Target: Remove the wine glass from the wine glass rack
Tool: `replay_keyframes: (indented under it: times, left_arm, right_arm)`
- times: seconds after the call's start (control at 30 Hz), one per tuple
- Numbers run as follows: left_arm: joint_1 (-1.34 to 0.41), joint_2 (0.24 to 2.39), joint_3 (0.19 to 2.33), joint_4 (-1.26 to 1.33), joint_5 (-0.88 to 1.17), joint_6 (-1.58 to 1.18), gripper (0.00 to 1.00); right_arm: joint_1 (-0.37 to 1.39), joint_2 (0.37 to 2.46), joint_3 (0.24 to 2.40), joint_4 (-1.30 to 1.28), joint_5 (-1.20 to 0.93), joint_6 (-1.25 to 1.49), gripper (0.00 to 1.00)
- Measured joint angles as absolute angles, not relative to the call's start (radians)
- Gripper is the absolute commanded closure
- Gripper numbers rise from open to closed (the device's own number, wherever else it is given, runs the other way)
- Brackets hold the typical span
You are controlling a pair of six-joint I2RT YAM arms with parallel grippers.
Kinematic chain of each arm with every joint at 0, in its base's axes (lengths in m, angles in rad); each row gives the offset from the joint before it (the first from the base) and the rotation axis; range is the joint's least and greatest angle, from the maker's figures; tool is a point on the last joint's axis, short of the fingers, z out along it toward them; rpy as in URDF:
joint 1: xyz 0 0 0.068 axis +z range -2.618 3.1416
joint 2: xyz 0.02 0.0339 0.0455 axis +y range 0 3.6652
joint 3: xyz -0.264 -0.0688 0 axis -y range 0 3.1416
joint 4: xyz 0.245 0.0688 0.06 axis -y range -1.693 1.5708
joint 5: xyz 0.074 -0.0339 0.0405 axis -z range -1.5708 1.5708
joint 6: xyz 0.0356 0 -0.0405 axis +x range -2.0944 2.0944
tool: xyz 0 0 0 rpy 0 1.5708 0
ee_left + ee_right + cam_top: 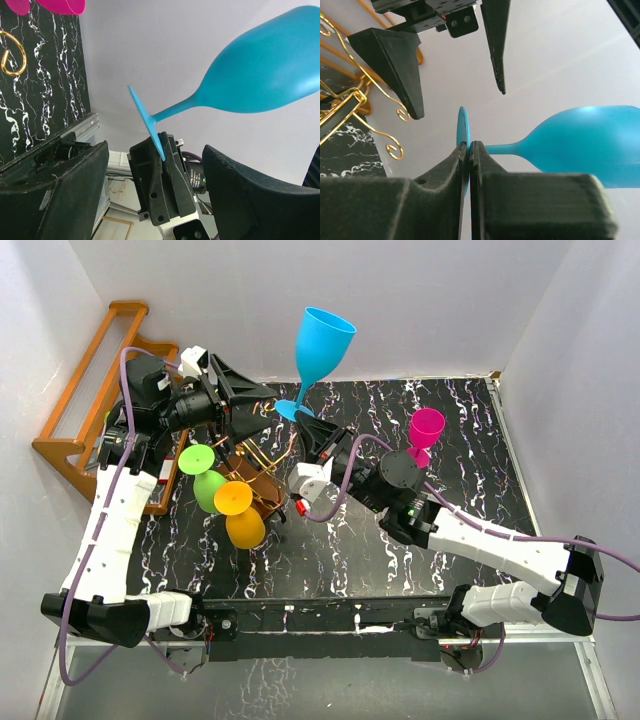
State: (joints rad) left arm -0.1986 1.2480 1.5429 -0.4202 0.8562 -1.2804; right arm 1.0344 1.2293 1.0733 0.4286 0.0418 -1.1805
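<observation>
- The right gripper [303, 422] is clamped tight on the foot of the blue wine glass [322, 340], with both fingers [445, 170] pinching the thin disc by its edge.
- The glass is up in the air, bowl high and tipped toward the back wall, stem slanting down to the pinched foot.
- From the right wrist, the foot sits just beside the curled scroll ends of the wine glass rack [265, 475], apart from the wire (no contact that I can see).
- The left gripper [262, 403] hovers close by with its jaws spread wide and nothing between them. The blue foot sits just beyond its fingertips.
- On the rack, a green glass [203, 475] and an orange glass [240, 515] hang on the near-left side.
- A pink glass [425, 430] stands upright on the marbled black table [350, 560], well to the right.
- The wooden shelf [90, 380] leans in the far-left corner.
</observation>
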Motion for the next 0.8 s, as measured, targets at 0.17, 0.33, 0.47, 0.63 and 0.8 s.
replay_keyframes:
  times: [0.17, 0.33, 0.47, 0.63, 0.8]
  left_arm:
    - [-0.199, 1.248, 1.550, -0.435, 0.857, -1.272, 0.28]
    - [-0.199, 1.248, 1.550, -0.426, 0.857, -1.280, 0.40]
    - [-0.199, 1.248, 1.550, -0.424, 0.857, -1.288, 0.92]
    - [-0.196, 1.239, 1.501, -0.399, 0.853, -1.320, 1.00]
    - [-0.194, 1.228, 1.480, -0.384, 0.851, -1.325, 1.00]
  right_arm:
    - [1.057, 1.235, 1.066, 0.481, 0.056, -1.220, 0.92]
    - [1.103, 1.261, 1.066, 0.526, 0.056, -1.240, 0.92]
    - [1.135, 1.293, 1.066, 0.545, 0.060, -1.257, 0.92]
    - [1.153, 1.313, 1.067, 0.569, 0.099, -1.285, 0.90]
    - [1.168, 1.314, 1.055, 0.567, 0.140, -1.262, 0.55]
